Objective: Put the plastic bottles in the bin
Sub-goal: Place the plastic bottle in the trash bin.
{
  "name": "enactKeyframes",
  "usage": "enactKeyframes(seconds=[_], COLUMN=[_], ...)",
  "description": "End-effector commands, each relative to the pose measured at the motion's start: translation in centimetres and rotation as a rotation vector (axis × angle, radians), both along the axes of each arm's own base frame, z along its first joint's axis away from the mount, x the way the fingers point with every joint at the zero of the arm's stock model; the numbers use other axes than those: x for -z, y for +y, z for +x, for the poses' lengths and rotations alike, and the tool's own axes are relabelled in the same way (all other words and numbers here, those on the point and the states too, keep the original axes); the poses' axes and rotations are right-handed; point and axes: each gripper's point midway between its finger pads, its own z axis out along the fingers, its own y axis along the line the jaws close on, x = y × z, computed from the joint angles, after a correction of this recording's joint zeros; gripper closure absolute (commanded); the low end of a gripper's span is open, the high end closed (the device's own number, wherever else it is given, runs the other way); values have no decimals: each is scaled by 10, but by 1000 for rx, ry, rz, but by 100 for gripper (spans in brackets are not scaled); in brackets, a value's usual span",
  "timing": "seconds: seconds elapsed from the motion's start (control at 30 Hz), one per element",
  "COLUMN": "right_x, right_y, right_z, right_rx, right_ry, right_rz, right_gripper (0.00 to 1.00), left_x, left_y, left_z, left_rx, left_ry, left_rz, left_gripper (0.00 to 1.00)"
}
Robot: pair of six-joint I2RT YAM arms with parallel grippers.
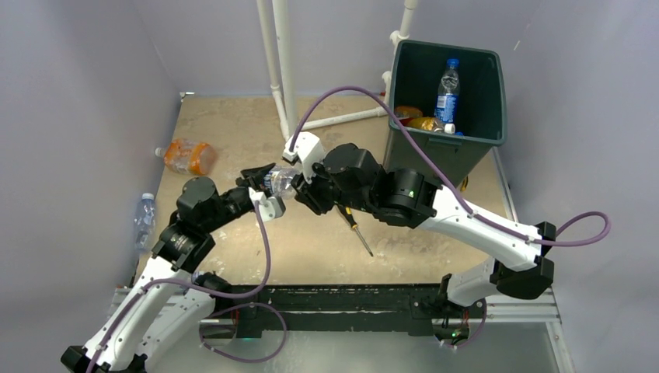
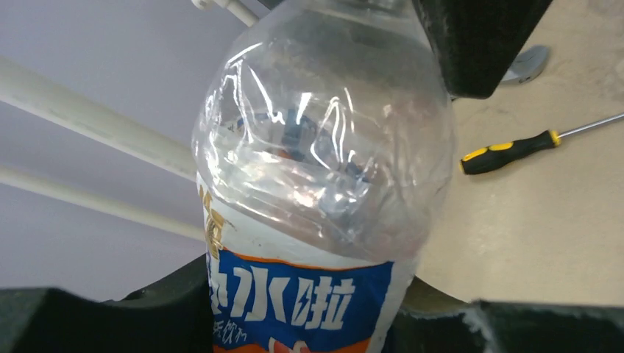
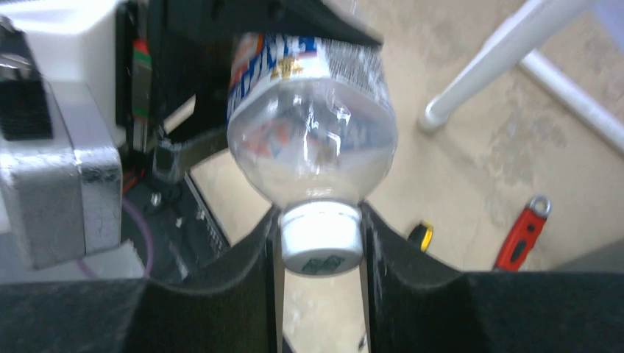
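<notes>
Screwdriver [image 1: 359, 231] lies on the table, partly under your right arm. Mid-table, your left gripper [image 1: 268, 183] clamps the crinkled clear bottle [image 1: 281, 179] at its blue label, and your right gripper [image 1: 301, 185] pinches its white cap [image 3: 321, 239]. Only your right wrist view shows the red wrench [image 3: 524, 232]. Far right, the bin [image 1: 458, 155] holds several bottles [image 1: 447, 89].

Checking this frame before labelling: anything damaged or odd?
The bottle is dented and creased around its upper body. Both grippers hold it at once: left gripper on the labelled body, right gripper on the cap. No spill visible.
</notes>
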Motion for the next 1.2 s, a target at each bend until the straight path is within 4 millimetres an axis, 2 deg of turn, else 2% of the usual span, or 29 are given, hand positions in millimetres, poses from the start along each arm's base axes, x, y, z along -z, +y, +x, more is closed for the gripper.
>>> enactKeyframes(seconds=[0.0,0.17,0.2,0.27,0.37,0.4,0.43,0.47,0.5,0.57,0.6,0.7,0.83,0.93,1.03,1.17], right_x=[-44,-45,-46,-53,-73,-82,-88,-101,-100,-110,-129,-135,-134,-141,-151,-152], right_y=[-13,-9,-8,-7,-13,-17,-22,-29,-34,-45,-56,-63,-47,-33,-21,-3], right_z=[12,11,10,5,-4,-7,-8,-11,-14,-20,-24,-29,-17,-12,-6,2], right_rx=[60,46,37,10,-16,-17,-13,-8,-12,-8,-2,-3,47,47,52,61], right_ry=[-65,-57,-55,-53,-72,-86,-100,-120,-131,-152,-172,-172,-108,-87,-82,-73], right_rz=[132,141,149,186,292,334,373,440,487,620,746,898,948,974,990,991], right_gripper=[100,100,91,53,15,7,4,3,3,3,3,5,8,11,12,15], left_x=[-3,-9,-9,-10,-13,-14,-16,-19,-23,-31,-36,-45,-52,-58,-56,-53], left_y=[10,8,7,6,1,-1,-4,-8,-12,-22,-25,-38,-48,-43,-40,-39], left_z=[8,4,4,3,0,-2,-3,-5,-8,-12,-13,-18,-31,-39,-42,-45], left_rx=[-103,-88,-86,-87,-69,-61,-53,-37,-20,13,20,62,148,166,158,153], left_ry=[82,89,95,113,156,178,202,232,270,369,423,580,659,638,633,643], left_rz=[-107,-137,-139,-161,-221,-250,-283,-326,-373,-481,-539,-674,-754,-792,-796,-794], left_gripper=[90,75,74,74,77,78,81,83,86,94,98,100,100,100,100,100])
